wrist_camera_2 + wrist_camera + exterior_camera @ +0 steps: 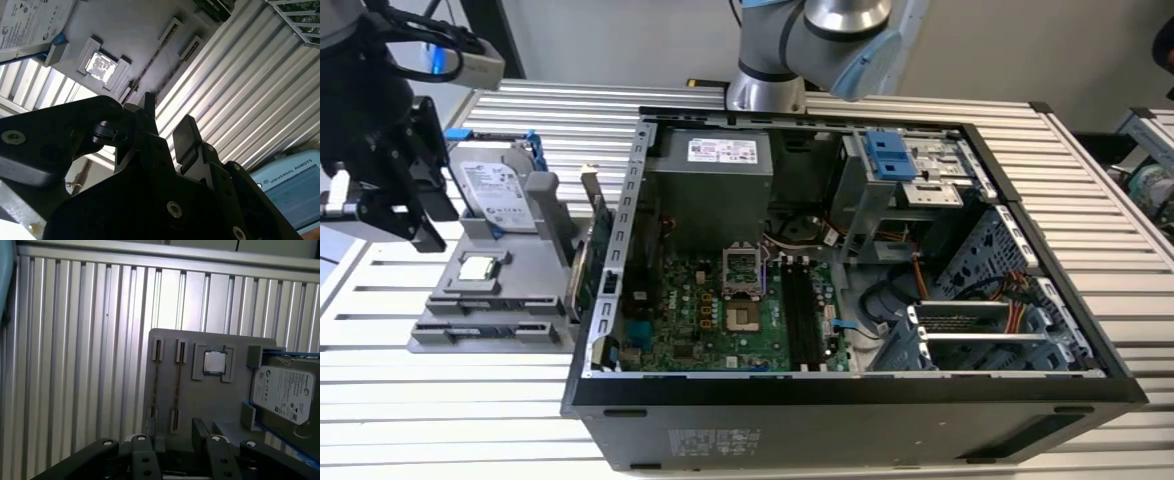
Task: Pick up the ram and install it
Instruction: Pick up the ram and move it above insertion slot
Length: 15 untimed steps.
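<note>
A: Gripper [175,434] first. Checked it in the first wrist view?

B: Did. Saw the fingers [150,432] parted with a clear gap, nothing held, nothing touched. Same in the second wrist view. Placed it at the exterior view's far left, up above the grey holder [460,300] on the counter [454,420].

A: Located the ram [178,385]?

B: Found it standing on edge in a narrow slot of that holder, with a second stick [156,380] in the slot just beside. Noted the processor [215,362] in its own recess next along, then the hard drive [282,390] at the holder's far end. Put the ram roughly in line with the gap between the fingers, but apart from them.

A: Moved right to the computer case [854,392]?

B: Saw it open, just beside the holder. Logged the motherboard [707,320] exposed, with the dark memory slots [803,310] next to the processor socket [747,315]. Saw them empty.

A: Called the step?

B: Judged it as the approach for the pick: nothing grasped, nothing installed. Counted the task as barely begun. Reckoned the grasp called for fingers squared to the thin board, one on each face, centred along its length, then a straight pull clear of the slot, no twist. Flagged the neighbouring stick as the thing to avoid clipping.
</note>
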Available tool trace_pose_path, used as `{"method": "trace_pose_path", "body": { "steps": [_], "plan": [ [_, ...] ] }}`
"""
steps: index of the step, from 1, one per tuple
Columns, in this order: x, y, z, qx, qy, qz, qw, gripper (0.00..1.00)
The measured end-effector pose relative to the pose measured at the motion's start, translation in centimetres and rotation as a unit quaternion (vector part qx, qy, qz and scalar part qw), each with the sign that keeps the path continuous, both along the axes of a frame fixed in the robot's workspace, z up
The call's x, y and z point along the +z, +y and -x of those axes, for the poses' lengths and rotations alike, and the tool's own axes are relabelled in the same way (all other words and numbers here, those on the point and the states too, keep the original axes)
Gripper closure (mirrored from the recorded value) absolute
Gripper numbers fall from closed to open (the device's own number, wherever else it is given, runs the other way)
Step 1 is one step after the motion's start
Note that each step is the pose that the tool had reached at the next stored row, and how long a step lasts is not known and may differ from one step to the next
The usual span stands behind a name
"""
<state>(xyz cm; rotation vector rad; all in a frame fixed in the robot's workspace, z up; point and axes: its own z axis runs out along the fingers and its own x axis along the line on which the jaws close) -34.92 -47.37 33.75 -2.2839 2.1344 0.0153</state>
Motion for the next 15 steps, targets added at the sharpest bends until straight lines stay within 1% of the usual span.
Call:
{"method": "trace_pose_path", "body": {
  "steps": [10, 15],
  "plan": [
    [-0.99, 0.0, 0.0, 0.0, -0.0001, 0.0015, 1.0, 0.0],
    [-1.05, 0.0, 0.0, 0.0, -0.0001, 0.0016, 1.0, 0.0]
  ]
}}
